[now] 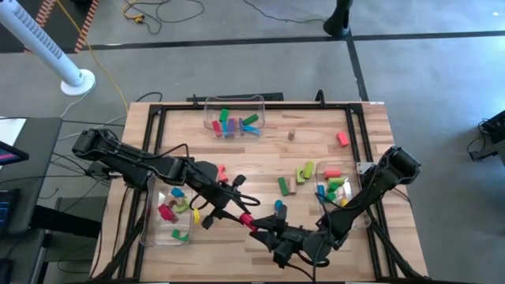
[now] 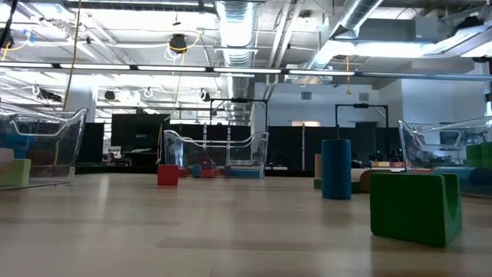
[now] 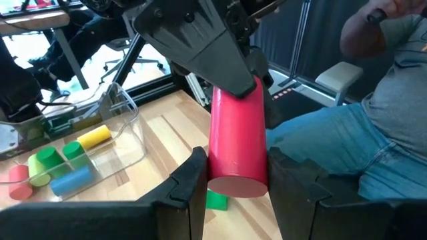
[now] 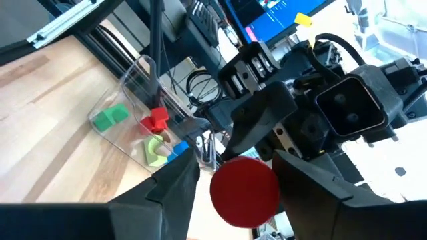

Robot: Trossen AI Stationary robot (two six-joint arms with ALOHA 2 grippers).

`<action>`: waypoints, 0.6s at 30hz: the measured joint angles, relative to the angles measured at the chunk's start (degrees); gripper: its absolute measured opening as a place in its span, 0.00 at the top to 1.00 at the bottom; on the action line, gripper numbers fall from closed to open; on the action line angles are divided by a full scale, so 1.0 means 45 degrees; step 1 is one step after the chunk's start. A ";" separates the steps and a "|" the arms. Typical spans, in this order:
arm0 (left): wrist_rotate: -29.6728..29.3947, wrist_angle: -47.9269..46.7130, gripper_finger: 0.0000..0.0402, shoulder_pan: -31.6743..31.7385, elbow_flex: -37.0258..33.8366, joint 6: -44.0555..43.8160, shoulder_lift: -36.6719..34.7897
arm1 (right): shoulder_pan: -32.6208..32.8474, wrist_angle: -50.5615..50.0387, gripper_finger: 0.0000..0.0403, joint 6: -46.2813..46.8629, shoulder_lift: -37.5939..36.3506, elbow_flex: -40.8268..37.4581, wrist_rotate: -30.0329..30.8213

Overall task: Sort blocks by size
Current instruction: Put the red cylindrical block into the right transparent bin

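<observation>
Red cylinder (image 3: 237,143) is mid-handover above the table's near half — left gripper (image 3: 233,190) pinches one end, right gripper (image 4: 243,180) straddles the other, jaws spread, grip unconfirmed — so a premature left release would likely drop it onto the table.

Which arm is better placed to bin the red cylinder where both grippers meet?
Probably right: the left gripper grips the red cylinder, but the right gripper meets its end, and the clear bin of cylinders sits beside the right arm.
</observation>
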 joint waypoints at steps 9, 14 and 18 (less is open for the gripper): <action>-0.0005 0.0008 0.70 0.0000 0.0000 0.0003 0.0000 | 0.0000 -0.0017 0.48 0.0101 0.0000 -0.0004 0.0075; -0.0005 0.0018 0.70 0.0000 0.0000 -0.0005 0.0000 | -0.0052 -0.0021 0.49 0.0105 0.0000 -0.0005 0.0107; -0.0003 0.0034 0.70 0.0000 0.0000 -0.0015 0.0002 | -0.0113 -0.0021 0.50 0.0135 -0.0005 -0.0005 0.0161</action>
